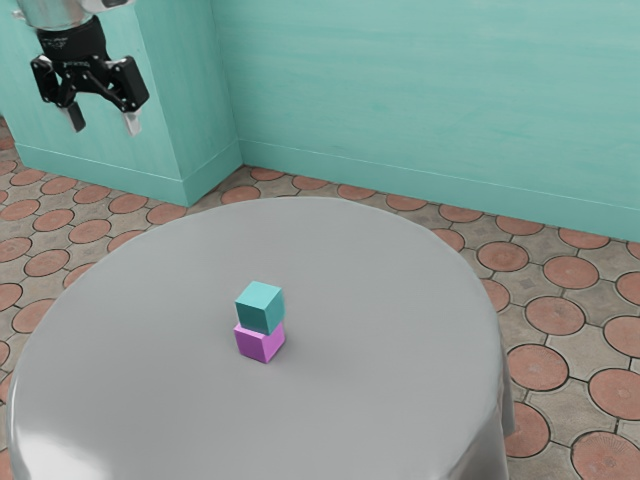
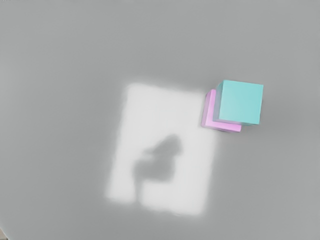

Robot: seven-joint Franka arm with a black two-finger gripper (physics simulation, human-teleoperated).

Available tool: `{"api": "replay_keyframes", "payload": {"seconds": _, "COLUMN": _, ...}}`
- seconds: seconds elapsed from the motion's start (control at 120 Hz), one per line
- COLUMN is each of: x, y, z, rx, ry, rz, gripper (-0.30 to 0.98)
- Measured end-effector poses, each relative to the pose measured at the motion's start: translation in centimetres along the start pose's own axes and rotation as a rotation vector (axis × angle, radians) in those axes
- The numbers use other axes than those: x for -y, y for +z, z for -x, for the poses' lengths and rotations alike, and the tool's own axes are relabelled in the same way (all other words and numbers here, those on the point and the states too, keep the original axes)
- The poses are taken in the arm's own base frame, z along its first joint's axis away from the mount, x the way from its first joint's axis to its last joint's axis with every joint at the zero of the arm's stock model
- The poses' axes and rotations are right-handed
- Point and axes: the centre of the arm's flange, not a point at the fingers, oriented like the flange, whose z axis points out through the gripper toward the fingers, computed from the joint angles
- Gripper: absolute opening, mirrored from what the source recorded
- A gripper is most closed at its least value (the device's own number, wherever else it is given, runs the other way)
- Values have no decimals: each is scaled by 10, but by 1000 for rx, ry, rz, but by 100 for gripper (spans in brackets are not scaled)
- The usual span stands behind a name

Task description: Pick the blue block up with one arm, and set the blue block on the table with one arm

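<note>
High at the exterior view's upper left hangs my gripper [image 1: 103,122], its two fingers wide apart with nothing between them. The blue block [image 1: 260,308], teal-blue in colour, rests on top of a pink-purple block [image 1: 259,343], slightly offset from it. That lower block stands on the round grey table [image 1: 150,330]. In the wrist view the blue block [image 2: 241,102] covers most of the pink block [image 2: 208,110]. My gripper is well above the table and far from both blocks.
A bright patch of light with a dark shadow falls on the table [image 2: 60,125] beside the blocks. Behind the table, in the exterior view, are a teal wall [image 1: 420,90] and a tiled floor [image 1: 560,320].
</note>
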Motion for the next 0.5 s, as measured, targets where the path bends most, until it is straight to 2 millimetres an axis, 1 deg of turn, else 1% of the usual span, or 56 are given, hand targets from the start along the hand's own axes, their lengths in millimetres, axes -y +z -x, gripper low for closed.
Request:
{"api": "replay_keyframes", "payload": {"seconds": 0.133, "x": -3, "y": 1, "z": -4, "rx": -25, "ry": -8, "rz": 14, "gripper": 69}}
{"api": "replay_keyframes", "payload": {"seconds": 0.167, "x": -4, "y": 3, "z": -7, "rx": -33, "ry": -10, "rz": 16, "gripper": 69}}
{"api": "replay_keyframes", "payload": {"seconds": 0.267, "x": -11, "y": 27, "z": -32, "rx": -35, "ry": -14, "rz": 11, "gripper": 69}}
{"api": "replay_keyframes", "payload": {"seconds": 0.325, "x": -33, "y": 41, "z": -38, "rx": -34, "ry": 10, "rz": 20, "gripper": 69}}
{"api": "replay_keyframes", "payload": {"seconds": 0.35, "x": -42, "y": 52, "z": -40, "rx": -26, "ry": 19, "rz": 24, "gripper": 69}}
{"api": "replay_keyframes", "payload": {"seconds": 0.392, "x": -54, "y": 76, "z": -42, "rx": -15, "ry": 25, "rz": 29, "gripper": 69}}
{"api": "replay_keyframes", "payload": {"seconds": 0.417, "x": -60, "y": 94, "z": -45, "rx": -12, "ry": 25, "rz": 34, "gripper": 69}}
{"api": "replay_keyframes", "payload": {"seconds": 0.45, "x": -68, "y": 115, "z": -47, "rx": -14, "ry": 22, "rz": 42, "gripper": 69}}
{"api": "replay_keyframes", "payload": {"seconds": 0.5, "x": -76, "y": 138, "z": -52, "rx": -29, "ry": 11, "rz": 57, "gripper": 69}}
